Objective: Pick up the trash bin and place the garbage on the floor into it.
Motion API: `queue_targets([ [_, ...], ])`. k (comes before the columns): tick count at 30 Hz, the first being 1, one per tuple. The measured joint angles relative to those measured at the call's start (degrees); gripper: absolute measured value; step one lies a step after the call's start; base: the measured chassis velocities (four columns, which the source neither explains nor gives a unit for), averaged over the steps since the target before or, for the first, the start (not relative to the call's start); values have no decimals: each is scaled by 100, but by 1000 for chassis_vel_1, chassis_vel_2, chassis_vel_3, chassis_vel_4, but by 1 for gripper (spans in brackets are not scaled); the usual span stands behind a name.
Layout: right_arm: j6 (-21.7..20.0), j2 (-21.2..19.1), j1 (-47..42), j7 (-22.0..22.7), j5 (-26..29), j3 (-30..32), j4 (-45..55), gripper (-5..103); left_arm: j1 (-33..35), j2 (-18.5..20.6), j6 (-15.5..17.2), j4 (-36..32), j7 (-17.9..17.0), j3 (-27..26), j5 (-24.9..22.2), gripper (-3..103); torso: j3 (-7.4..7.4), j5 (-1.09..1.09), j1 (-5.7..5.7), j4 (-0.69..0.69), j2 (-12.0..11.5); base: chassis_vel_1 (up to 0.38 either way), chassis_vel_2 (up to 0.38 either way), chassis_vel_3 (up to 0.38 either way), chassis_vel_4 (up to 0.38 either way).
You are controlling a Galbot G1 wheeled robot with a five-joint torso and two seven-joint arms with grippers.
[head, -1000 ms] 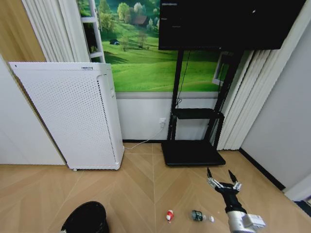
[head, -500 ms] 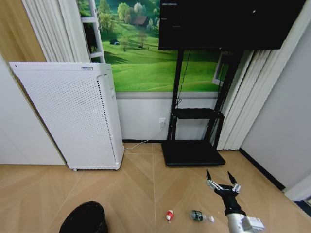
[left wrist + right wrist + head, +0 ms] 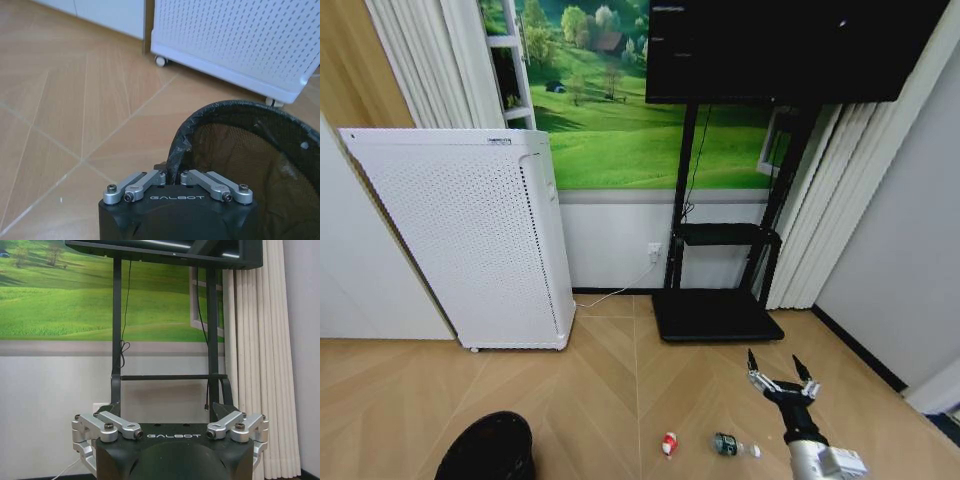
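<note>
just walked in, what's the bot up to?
The left tool is clamped on the rim of the black trash bin, at the lower left of the head view. The right tool hangs open above the parquet floor, near a red-and-white wrapper and a small green bottle lying there.

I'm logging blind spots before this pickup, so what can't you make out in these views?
- The trash bin: its lower part runs off the head view's bottom edge.
- Left gripper, shut on the bin's rim: fingertips hidden by its own body and the rim in the left wrist view.
- Red-and-white wrapper and bottle: too small to read markings.
- Right gripper, open: height above the floor unclear.
</note>
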Motion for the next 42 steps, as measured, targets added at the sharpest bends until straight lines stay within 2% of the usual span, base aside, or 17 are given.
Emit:
queue_targets([
  [4, 20, -58, 10, -2, 25, 26, 8, 100, 14, 53, -339, -234, 160, -112, 169, 7, 0, 0, 0, 0, 0, 0, 0, 0, 0],
  [8, 44, -94, 20, -21, 22, 38, 6, 100, 9, 74, -465, -348, 216, -159, 171, 7, 0, 1, 0, 1, 0, 0, 0, 0, 0],
  [11, 20, -137, 24, -15, -62, 81, -3, 100, -4, 115, -640, -700, 318, -227, 168, 7, 0, 1, 0, 0, 1, 0, 0, 0, 0],
  [18, -34, -82, 1, 12, -267, 148, -12, 100, 65, 7, -676, -1097, 329, -212, 144, 7, 0, 1, 0, 0, 1, 0, 0, 0, 0],
  [30, -20, -60, -10, -20, -295, 71, 12, 100, 165, -52, -755, -1276, 361, -256, 60, 7, 1, 1, 0, 0, 2, 25, 21, -18, -17],
  [42, -20, -110, 14, 27, -283, 44, -71, 100, 170, -79, -772, -1436, 382, -215, 71, 7, 2, -1, 1, 0, 3, 206, 173, -186, -201],
])
